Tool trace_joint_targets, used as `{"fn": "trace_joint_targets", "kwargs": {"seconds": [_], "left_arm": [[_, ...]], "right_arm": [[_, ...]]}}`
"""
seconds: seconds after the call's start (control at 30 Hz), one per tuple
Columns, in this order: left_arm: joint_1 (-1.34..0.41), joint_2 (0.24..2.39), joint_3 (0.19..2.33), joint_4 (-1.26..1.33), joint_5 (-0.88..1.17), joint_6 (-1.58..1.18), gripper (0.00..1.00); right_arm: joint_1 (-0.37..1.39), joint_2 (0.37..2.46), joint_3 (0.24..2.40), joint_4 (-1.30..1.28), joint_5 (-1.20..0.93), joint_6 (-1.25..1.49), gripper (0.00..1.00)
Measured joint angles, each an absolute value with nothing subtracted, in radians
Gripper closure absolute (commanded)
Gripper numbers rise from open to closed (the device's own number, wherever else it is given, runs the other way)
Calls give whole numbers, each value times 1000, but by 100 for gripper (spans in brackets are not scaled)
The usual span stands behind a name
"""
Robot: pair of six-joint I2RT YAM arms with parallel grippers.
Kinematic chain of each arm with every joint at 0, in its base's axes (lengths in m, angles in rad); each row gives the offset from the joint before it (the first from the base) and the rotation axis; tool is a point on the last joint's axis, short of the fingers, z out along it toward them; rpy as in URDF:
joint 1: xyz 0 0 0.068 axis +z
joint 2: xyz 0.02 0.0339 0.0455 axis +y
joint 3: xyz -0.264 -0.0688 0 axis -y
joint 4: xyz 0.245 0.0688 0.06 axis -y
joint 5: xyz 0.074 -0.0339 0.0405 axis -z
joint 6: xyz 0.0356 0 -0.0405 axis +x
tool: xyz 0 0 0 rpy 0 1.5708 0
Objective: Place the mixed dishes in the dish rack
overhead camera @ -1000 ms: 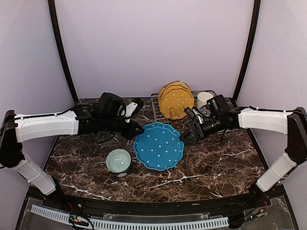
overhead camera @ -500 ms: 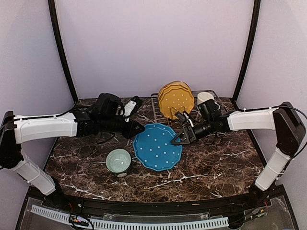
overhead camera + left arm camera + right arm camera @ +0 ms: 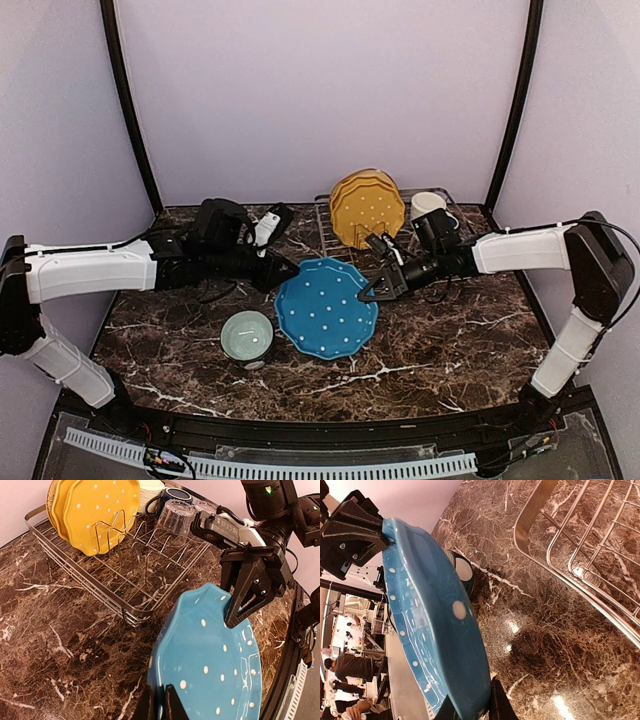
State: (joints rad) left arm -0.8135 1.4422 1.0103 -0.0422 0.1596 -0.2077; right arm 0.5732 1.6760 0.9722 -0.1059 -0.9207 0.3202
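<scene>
The blue dotted plate is held tilted between both arms in front of the dish rack. My left gripper is shut on the plate's left rim, with the fingertips pinching the edge. At the opposite rim, my right gripper has its jaws shut on the plate. Yellow dotted plates stand upright in the rack. A cream mug, a navy mug and an upturned glass tumbler sit in it too. The mint-green bowl rests on the table left of the plate.
The rack's near wire rim lies just behind the plate. Dark marble tabletop stretches to the front and right. Black frame posts stand at the back corners against the lilac walls.
My right gripper moved left to the plate's right rim and closed on it. The plate shifted slightly left. The left gripper kept its hold.
</scene>
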Motion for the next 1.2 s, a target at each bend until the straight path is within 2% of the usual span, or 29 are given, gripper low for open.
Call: {"fn": "trace_joint_targets", "kwargs": {"seconds": [0.1,0.17,0.23,0.37,0.5,0.73,0.8,0.93,1.2], "left_arm": [[-813,1440,1002,-31,156,-203,98],[-813,1437,999,-19,152,-199,94],[-817,1431,999,-4,145,-194,83],[-818,1405,998,17,142,-189,69],[-818,1377,998,36,131,-189,59],[-816,1349,998,35,64,-178,47],[-816,1330,998,30,24,-175,39],[-816,1283,993,28,-57,-170,34],[-816,1232,965,27,-152,-164,33]], "right_arm": [[572,1667,979,-125,-908,311,100],[566,1649,984,-142,-892,299,100],[555,1628,991,-161,-877,282,100],[530,1583,1016,-185,-856,216,100],[504,1554,1057,-219,-840,152,100],[463,1517,1148,-301,-772,60,100],[455,1509,1182,-324,-738,35,100],[440,1504,1273,-369,-650,-25,100],[432,1512,1444,-401,-404,-185,100]]}}
